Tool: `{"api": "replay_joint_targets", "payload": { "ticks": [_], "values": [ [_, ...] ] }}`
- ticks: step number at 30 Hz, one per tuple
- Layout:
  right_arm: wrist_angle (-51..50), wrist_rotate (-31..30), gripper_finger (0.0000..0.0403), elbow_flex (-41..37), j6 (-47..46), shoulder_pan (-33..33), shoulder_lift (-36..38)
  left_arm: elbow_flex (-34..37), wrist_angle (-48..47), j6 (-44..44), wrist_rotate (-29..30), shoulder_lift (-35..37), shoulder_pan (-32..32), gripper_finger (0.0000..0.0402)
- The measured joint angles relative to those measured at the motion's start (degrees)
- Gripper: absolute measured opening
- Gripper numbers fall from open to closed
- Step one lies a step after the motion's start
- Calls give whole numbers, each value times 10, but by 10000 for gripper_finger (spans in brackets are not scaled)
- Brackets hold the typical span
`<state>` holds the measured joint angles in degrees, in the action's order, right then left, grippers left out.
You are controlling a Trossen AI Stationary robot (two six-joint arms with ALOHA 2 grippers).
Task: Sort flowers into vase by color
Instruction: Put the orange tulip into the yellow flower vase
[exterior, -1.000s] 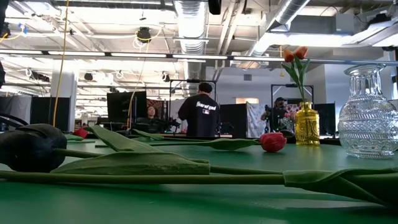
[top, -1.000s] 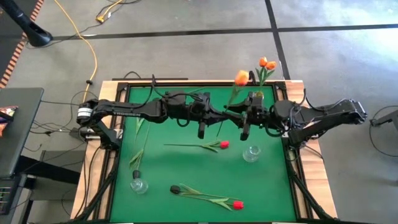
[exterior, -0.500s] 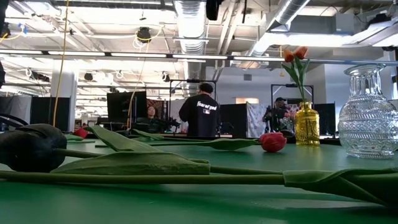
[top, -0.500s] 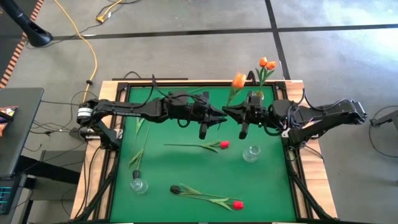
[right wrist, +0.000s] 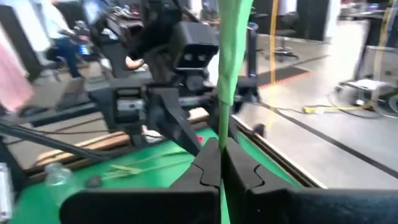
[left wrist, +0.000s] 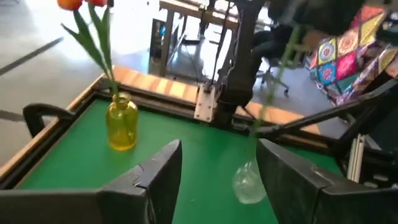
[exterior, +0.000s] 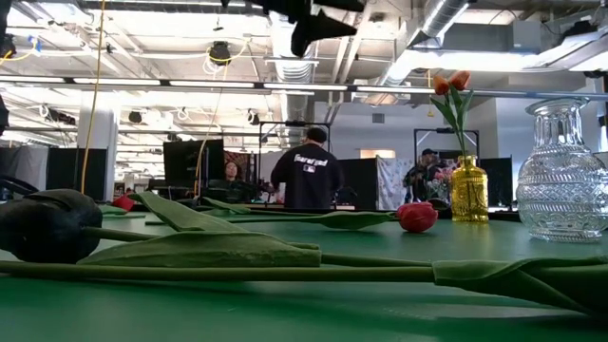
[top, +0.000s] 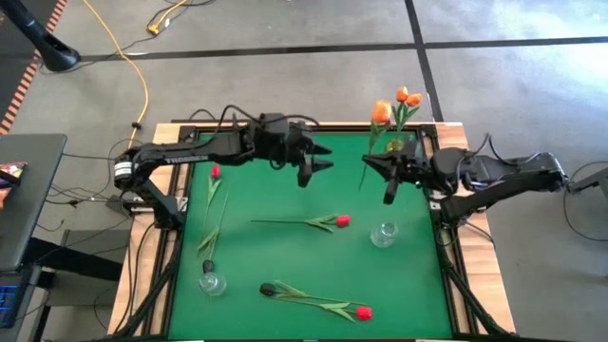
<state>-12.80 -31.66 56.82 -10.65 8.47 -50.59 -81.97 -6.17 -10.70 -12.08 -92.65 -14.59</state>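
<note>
Above the green tabletop (top: 285,256), the right tool (top: 388,179) is clamped on an orange tulip (top: 380,112), its stem pinched flat in the right wrist view. The left tool (top: 316,163) hangs spread and empty. The low view shows the yellow vase (exterior: 468,191) holding orange blooms, apparently two; the dark tulip (exterior: 47,224) there is blurred.

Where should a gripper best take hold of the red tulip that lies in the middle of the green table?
Grip the red tulip at its bare thin stem, away from head and leaves, coming straight down: it lies flat on the green table. The right gripper holds an orange tulip; the left gripper is open.
</note>
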Motion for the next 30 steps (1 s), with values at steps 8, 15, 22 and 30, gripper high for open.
{"api": "replay_joint_targets", "payload": {
  "ticks": [8, 15, 22, 30],
  "values": [
    [-116, -90, 24, 0, -33, 1, 65, 0, -78, -11, -26, 6, -47, 196],
    [-184, -234, 24, -22, -58, 1, 123, 0, -98, -2, -13, 7, -54, 196],
    [-106, -357, 24, -153, -55, -25, 227, 0, -95, 0, 11, 7, -54, 196],
    [192, -320, 24, -315, 88, -141, 275, 0, -93, -9, 24, 7, -54, 196]
  ]
}}
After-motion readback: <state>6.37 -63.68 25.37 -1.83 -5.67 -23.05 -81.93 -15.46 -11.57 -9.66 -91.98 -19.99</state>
